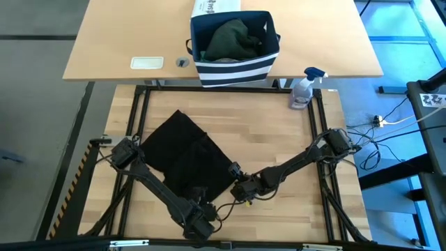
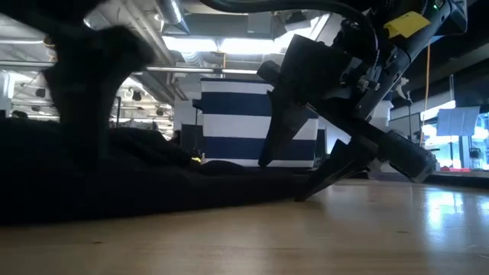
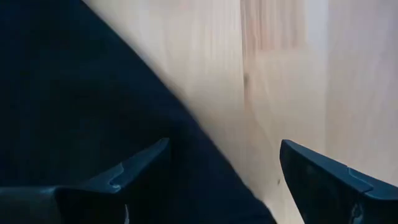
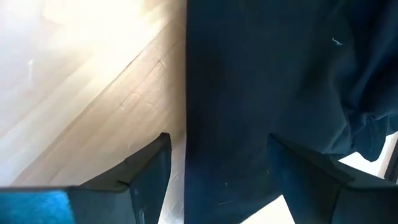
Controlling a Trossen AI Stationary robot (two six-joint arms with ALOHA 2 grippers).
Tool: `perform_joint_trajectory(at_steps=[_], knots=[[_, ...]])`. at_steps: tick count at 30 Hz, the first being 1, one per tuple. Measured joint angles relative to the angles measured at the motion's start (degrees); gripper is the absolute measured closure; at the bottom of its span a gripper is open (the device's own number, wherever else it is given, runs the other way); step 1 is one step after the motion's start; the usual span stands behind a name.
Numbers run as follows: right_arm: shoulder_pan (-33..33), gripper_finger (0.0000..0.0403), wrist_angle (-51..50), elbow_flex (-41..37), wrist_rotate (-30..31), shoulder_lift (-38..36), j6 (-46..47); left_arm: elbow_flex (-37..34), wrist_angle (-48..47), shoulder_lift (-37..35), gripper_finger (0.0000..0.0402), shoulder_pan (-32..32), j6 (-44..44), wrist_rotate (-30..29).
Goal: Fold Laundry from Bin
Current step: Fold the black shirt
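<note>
A black garment (image 1: 185,157) is lying spread on the wooden work table (image 1: 279,129), folded into a rough diamond with one corner pointing toward the bin (image 1: 234,66) and its near edges running down toward both arms. The left gripper (image 1: 197,224) is sitting low at the near edge of the table, just off the garment's near corner; through its wrist camera the two dark fingers (image 3: 134,171) are standing wide apart with nothing between them, the cloth's slanting edge passing under one finger while the other is hanging over bare wood. So that one is released, gripping nothing.

The right gripper (image 1: 240,187) is hovering at the garment's right-hand corner (the one nearest the middle of the table). Its fingers (image 4: 146,171) are spread, one over wood and one over the dark cloth, with the garment's straight edge running between them; I cannot tell from here whether they are touching the fabric. In the low view the arm is slanting down onto the table just where the black cloth (image 2: 114,183) is thinning out.

The striped bin is standing on the lighter table beyond, well apart from both grippers, with a dark green garment (image 1: 233,40) bunched inside it. A spray bottle (image 1: 304,89) is standing at the far right corner of the work table.
</note>
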Motion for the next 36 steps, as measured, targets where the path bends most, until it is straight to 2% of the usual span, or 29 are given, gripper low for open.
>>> perform_joint_trajectory(at_steps=[3,6,9,14,16,21,30,36], knots=[[-0.1,0.0143,0.6,-0.1,0.1,0.1,-0.2,0.0,-2.1,1.3,0.0108,-0.3,-2.7,0.7],[-0.1,0.0170,0.6,-0.1,0.1,0.1,-0.2,0.0,-2.5,1.6,0.0108,-0.5,-5.4,-0.4],[-0.1,0.0225,0.5,-0.1,0.1,0.2,-0.2,0.0,-2.8,1.5,0.0108,-0.6,-7.6,-1.2],[-0.4,0.0358,-0.6,-0.2,1.1,0.4,-0.3,0.0,-2.9,1.4,0.0108,-0.7,-11.0,-1.7],[-0.4,0.0389,-1.5,-0.2,1.2,0.3,-0.2,0.2,-3.0,1.4,0.0108,-0.7,-11.9,-1.8],[-0.3,0.0392,-5.5,1.3,1.6,-0.6,2.5,2.3,-4.5,1.4,0.0108,-0.7,-13.1,-2.5],[-0.3,0.0397,-13.1,6.7,0.1,-3.2,4.4,8.7,-11.7,1.3,0.0108,-0.6,-17.5,-7.6],[-0.2,0.0399,-17.3,8.7,-0.8,-5.4,4.4,8.6,-11.8,1.3,0.0108,-0.7,-21.3,-6.6]])
